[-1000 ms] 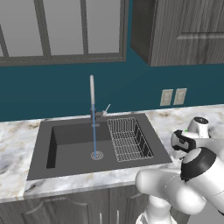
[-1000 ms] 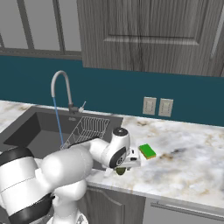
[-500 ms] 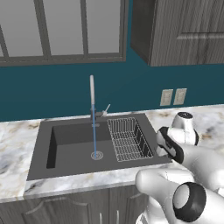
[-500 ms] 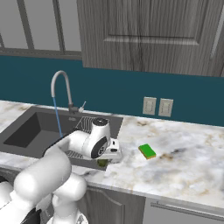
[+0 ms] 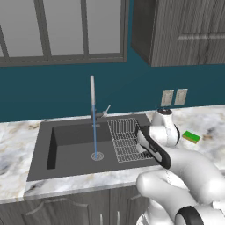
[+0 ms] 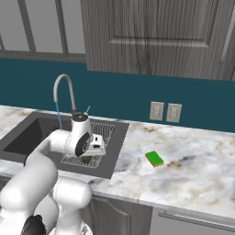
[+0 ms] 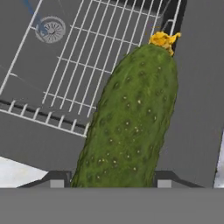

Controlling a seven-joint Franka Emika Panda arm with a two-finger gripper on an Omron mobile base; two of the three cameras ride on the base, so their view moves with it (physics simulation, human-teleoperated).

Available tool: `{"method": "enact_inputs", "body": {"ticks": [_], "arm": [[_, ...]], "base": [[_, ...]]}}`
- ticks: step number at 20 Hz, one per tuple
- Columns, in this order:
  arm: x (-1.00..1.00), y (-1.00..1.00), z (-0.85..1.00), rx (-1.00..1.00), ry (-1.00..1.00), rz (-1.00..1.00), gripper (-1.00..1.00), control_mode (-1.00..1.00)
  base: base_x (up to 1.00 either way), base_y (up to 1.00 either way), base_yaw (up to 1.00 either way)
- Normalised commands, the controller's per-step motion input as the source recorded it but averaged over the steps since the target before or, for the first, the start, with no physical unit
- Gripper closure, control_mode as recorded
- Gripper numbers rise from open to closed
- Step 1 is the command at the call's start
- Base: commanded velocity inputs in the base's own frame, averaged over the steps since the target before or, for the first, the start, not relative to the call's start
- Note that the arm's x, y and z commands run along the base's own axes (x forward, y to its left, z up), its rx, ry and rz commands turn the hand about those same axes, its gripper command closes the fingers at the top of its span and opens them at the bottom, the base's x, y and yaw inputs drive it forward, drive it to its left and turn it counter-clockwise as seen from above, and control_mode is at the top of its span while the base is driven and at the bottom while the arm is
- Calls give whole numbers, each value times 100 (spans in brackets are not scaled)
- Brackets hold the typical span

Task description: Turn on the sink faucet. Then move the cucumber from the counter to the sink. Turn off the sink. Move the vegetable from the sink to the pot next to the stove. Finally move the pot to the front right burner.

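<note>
Now gripper (image 7: 107, 181) grasping cucumber (image 7: 129, 122), centre of hand view, above wire rack (image 7: 87, 65) in sink (image 5: 70, 149). Water runs from faucet (image 5: 92, 94), frame centre.

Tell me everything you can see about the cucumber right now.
The cucumber is dark green with pale speckles on bumpy skin and a small yellow flower remnant at its far tip. It sits between the fingertips of the gripper, held above the wire rack in the dark sink, where water runs from the faucet.

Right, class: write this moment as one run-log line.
faucet: running | pincer: shut on cucumber | position: over sink rack
</note>
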Motion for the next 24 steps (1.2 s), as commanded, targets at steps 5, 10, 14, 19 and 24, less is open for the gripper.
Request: {"method": "enact_inputs", "body": {"ticks": [5, 10, 14, 19, 24], "arm": [[40, 93, 5, 0, 0, 3, 100, -100], [44, 97, 0, 0, 0, 3, 100, -100], [51, 99, 0, 0, 2, 3, 100, -100], [54, 96, 0, 0, 4, 2, 100, -100], [65, 78, -2, 0, 4, 0, 100, -100]], "base": [[0, 0, 0], [0, 0, 0], [0, 0, 0], [0, 0, 0], [0, 0, 0]]}}
